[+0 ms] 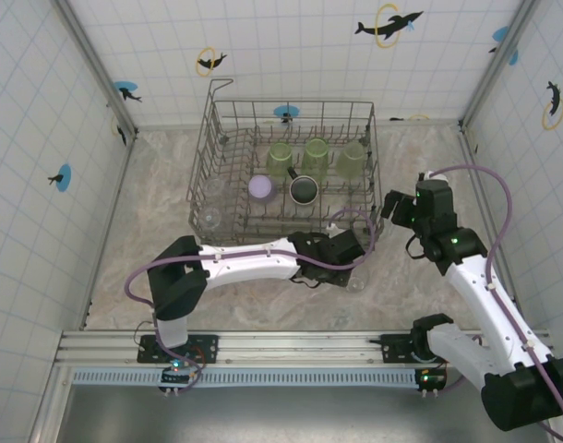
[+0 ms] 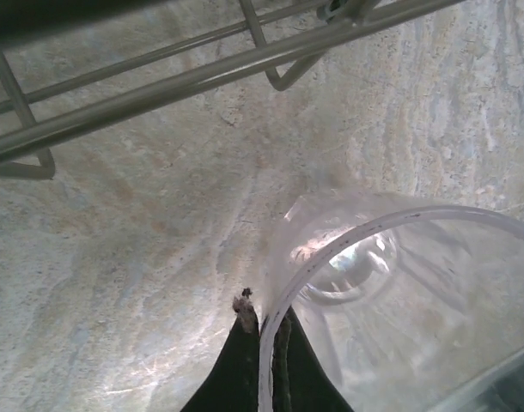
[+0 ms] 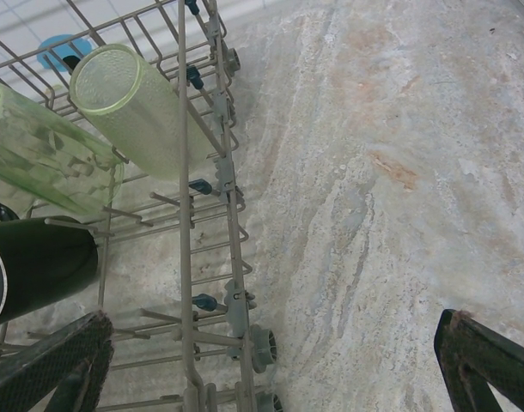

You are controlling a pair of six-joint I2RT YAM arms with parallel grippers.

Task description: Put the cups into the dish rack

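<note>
The dish rack [image 1: 295,103] stands at the far middle of the bench [image 1: 152,231]. In its near left corner stand two clear glasses [image 1: 212,217], faint against the wires. Right of them, in the middle row, a lavender tumbler [image 1: 260,187] sits just beside a black mug [image 1: 304,189]. Behind these, three green tumblers [image 1: 316,152] form a row along the far side.

The left arm [image 1: 254,260] reaches rightward across the bench, in front of the rack's near side. The left fingers [image 2: 245,369] are closed tight on the rim of a clear glass [image 2: 399,292], with the thin wall pinched between them. This glass is outside the rack, just beside its near right corner. Whether it rests on the bench or hangs above it cannot be told.

Further right, the right arm [image 1: 475,277] bends toward the rack's right wall. The right fingers [image 3: 60,360] stand spread wide apart and hold nothing, above bare bench beside the rack's outer wires.
</note>
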